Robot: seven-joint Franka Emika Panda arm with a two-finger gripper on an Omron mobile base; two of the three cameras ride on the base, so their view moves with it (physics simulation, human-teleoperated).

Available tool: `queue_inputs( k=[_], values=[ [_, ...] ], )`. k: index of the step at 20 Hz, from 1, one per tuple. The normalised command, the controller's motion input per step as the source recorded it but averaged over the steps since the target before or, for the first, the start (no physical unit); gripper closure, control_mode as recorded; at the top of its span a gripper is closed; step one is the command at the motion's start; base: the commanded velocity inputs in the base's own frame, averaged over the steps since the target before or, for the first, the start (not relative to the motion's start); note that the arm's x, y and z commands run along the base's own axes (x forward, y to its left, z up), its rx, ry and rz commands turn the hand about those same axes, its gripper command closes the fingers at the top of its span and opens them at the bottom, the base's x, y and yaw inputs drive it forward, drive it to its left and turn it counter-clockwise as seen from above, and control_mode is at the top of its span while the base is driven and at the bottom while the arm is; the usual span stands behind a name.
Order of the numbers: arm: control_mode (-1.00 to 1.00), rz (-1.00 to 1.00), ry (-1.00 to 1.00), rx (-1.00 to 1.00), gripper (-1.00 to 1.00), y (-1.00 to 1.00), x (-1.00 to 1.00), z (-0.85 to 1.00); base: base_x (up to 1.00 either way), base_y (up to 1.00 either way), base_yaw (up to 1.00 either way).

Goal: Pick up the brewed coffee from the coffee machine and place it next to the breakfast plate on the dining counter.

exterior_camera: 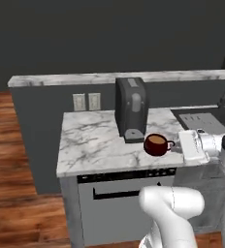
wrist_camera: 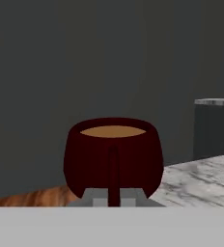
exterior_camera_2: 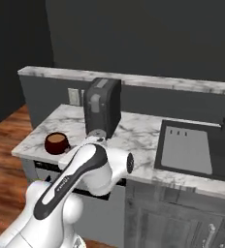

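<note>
Sink (exterior_camera_2: 189, 149) set in worktop; two wall outlets (exterior_camera: 87, 101); possibly dishwasher (exterior_camera: 117, 206) below.

Mug square in front of the hand

The brewed coffee (wrist_camera: 113, 157), a dark red mug with light brown liquid near its rim, sits centred and close, its handle facing the camera as a thin vertical bar. The gripper (wrist_camera: 113, 197) is closed on that handle. Marble worktop (wrist_camera: 201, 181) spreads to the right; wooden floor (wrist_camera: 32, 197) shows at lower left, dark wall behind
</note>
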Motion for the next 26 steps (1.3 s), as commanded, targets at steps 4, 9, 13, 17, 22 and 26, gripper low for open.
queue_inputs(
  k=[4, 9, 13, 17, 22, 26],
  values=[
    [1.0, 0.0, 0.0, 0.0, 1.0, 0.0, 0.0, 0.0, -0.19, 1.0, 0.49],
    [1.0, 0.0, 0.0, 0.0, 1.0, 0.0, 0.0, 0.0, 0.15, 1.0, 0.5],
    [1.0, 0.0, 0.0, 0.0, 1.0, 0.0, 0.0, 0.0, 0.47, 1.0, 0.37],
    [1.0, 0.0, 0.0, 0.0, 1.0, 0.0, 0.0, 0.0, 0.71, 1.0, 0.28],
    [1.0, 0.0, 0.0, 0.0, 1.0, 0.0, 0.0, 0.0, 0.96, 1.0, 0.18],
    [1.0, 0.0, 0.0, 0.0, 1.0, 0.0, 0.0, 0.0, 1.0, 0.95, -0.03]
  ],
)
